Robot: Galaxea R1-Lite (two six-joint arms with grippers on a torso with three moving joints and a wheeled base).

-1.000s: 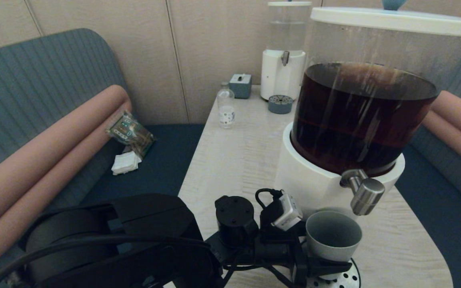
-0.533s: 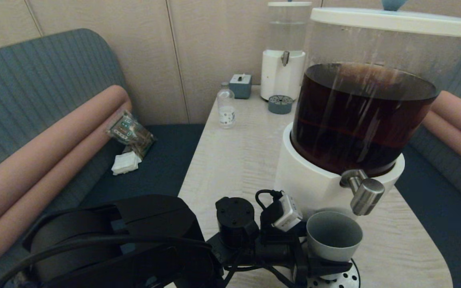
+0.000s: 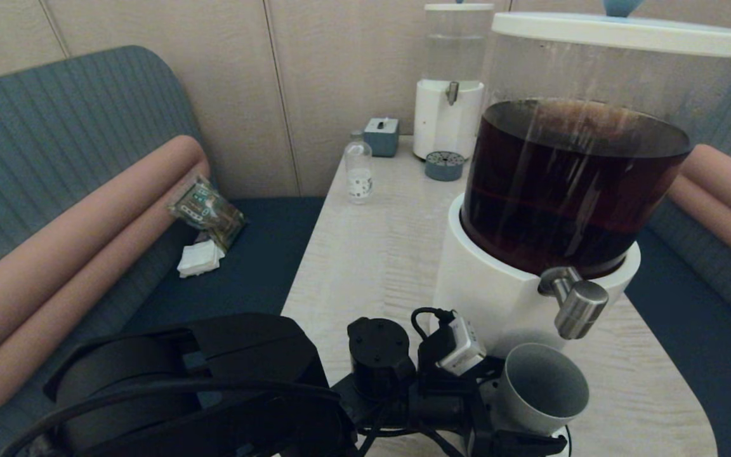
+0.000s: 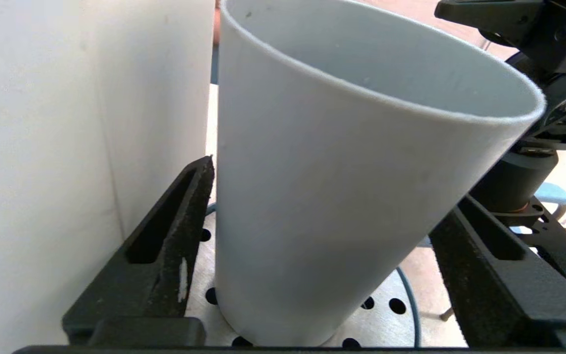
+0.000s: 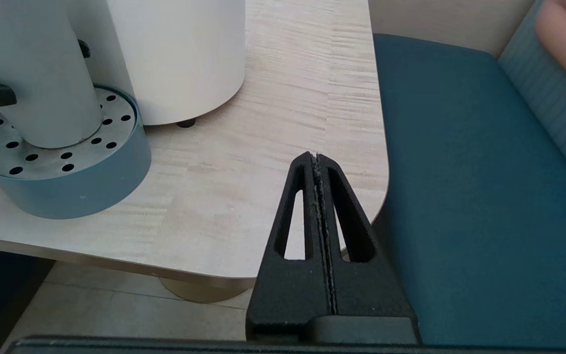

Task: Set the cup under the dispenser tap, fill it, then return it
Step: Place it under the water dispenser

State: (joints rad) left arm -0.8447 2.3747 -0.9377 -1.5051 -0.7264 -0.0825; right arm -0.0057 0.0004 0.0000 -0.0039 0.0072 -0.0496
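Note:
The grey cup point(image 3: 540, 390) rests with its base on the perforated drip tray point(image 5: 111, 118) and leans over, its empty mouth turned toward me and to the right. It sits just below and slightly left of the steel dispenser tap point(image 3: 578, 311). My left gripper point(image 3: 524, 416) is shut on the cup point(image 4: 342, 196), one black finger point(image 4: 165, 236) on each flank and against the dispenser's white base point(image 4: 42, 147). No liquid flows. My right gripper point(image 5: 316, 157) is shut and empty over the table's near right corner, out of the head view.
The big dispenser point(image 3: 568, 190) of dark brown liquid fills the right of the table point(image 3: 372, 254). At the back stand a smaller clear-liquid dispenser point(image 3: 451, 95), a glass bottle point(image 3: 358, 172), a small grey box point(image 3: 381, 135) and a second drip tray point(image 3: 445, 165). Blue benches flank the table.
The cup has shifted right and toward me with my left gripper and has tipped from upright to leaning. The right arm's earlier state is not shown.

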